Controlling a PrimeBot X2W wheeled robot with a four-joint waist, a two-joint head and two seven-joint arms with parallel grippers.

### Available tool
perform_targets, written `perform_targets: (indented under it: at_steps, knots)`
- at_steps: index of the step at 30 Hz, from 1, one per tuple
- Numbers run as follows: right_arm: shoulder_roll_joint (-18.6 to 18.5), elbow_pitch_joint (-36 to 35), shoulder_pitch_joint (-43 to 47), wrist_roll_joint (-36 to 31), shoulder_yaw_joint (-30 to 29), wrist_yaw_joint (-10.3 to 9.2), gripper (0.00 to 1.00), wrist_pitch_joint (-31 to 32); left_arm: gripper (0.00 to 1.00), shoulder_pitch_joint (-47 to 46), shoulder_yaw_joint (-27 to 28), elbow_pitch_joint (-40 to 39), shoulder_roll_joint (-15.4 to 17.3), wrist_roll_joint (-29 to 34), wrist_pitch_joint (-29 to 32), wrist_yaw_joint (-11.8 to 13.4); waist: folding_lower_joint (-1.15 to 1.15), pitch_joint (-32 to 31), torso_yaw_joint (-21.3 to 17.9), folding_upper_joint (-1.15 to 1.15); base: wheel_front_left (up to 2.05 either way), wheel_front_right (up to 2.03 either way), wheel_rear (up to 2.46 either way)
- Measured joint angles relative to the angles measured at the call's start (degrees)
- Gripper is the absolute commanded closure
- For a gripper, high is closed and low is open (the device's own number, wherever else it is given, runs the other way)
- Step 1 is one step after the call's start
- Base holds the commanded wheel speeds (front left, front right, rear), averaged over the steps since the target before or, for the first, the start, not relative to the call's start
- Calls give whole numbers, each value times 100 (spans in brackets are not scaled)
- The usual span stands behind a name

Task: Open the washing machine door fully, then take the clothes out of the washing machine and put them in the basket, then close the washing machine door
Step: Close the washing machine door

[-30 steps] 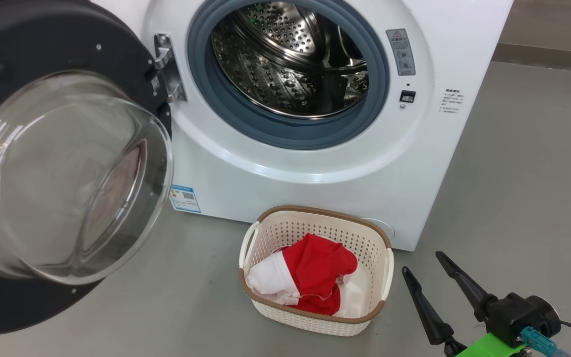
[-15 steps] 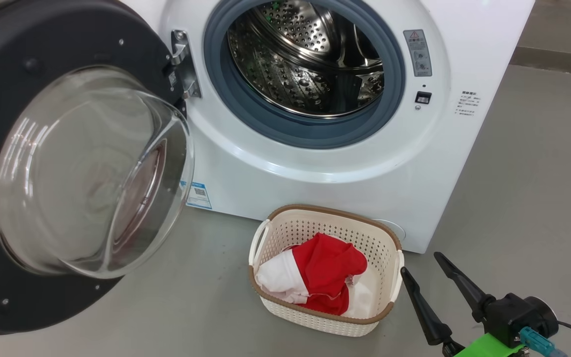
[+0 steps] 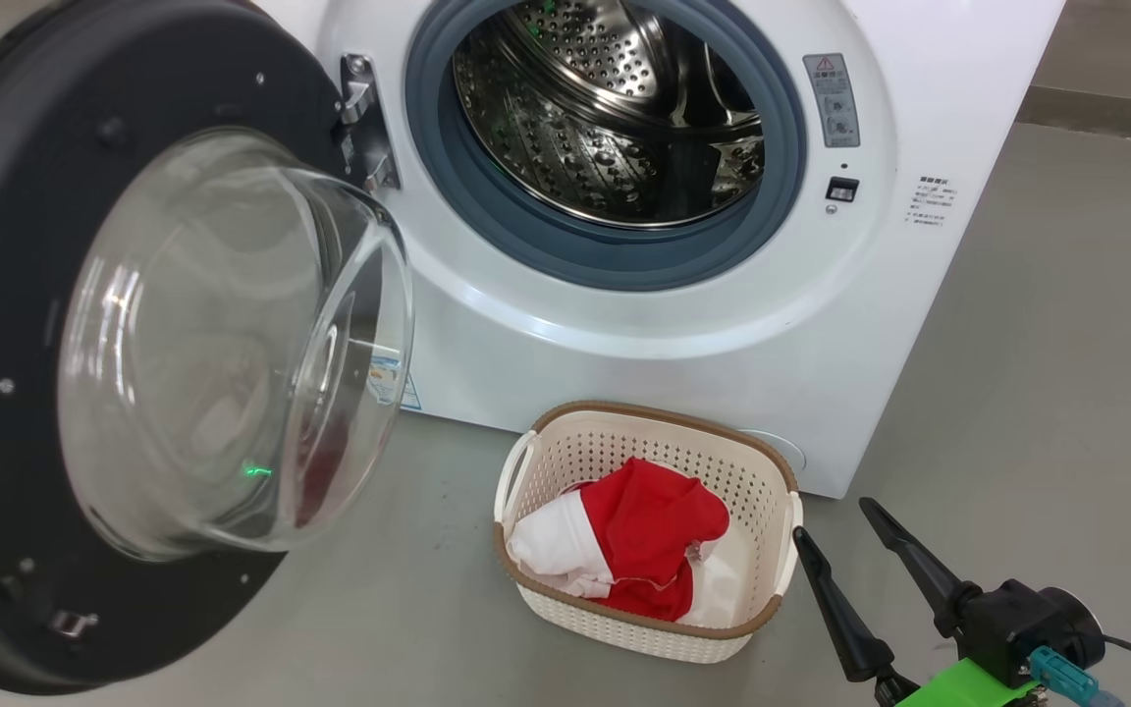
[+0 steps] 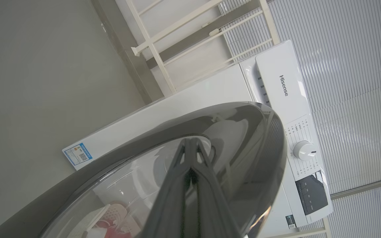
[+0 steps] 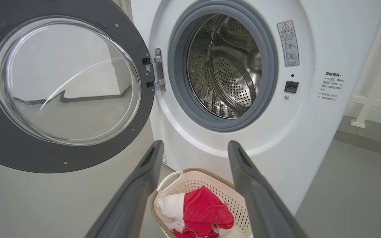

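Observation:
The washing machine [image 3: 644,353] stands with its steel drum [image 3: 615,108] bare of clothes. Its door [image 3: 26,295], a black rim around a clear glass bowl, hangs open on the left, angled partly toward the opening. My left gripper [image 4: 190,142] is shut, its tips resting against the door's glossy outer face [image 4: 250,138]. Red and white clothes [image 3: 644,550] lie in the cream basket [image 3: 644,417] on the floor before the machine. My right gripper [image 3: 833,518] hovers open and holding nothing, just right of the basket; its wrist view looks over the basket [image 5: 190,173] at the drum.
Grey floor [image 3: 1047,344] stretches to the right of the machine. A white rail frame [image 4: 164,49] stands behind the machine by the wall. The door [image 5: 61,155] takes up the space left of the basket.
The door has swung a little toward the machine's opening, its glass bowl now covering the blue label. The head camera has shifted slightly. The right gripper has stayed put.

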Motion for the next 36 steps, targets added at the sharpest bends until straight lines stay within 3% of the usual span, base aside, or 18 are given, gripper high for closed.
perform_targets:
  at_steps: [17,24,36]
  knots:
    - [51,-3,-21,0,-35,0,0,0,100,1074,31,-2861,-1225,-590,903,931,0,122,-126,0,0,0,0]
    - [81,10,-110,34,-37,0,0,0,100,1374,-102,-3513,-1350,-835,1027,1306,0,126,-254,0,0,0,0]
    - [138,42,-112,42,-41,0,0,0,100,1945,-816,-3794,-1407,-1341,969,1581,0,85,-477,0,0,0,0]
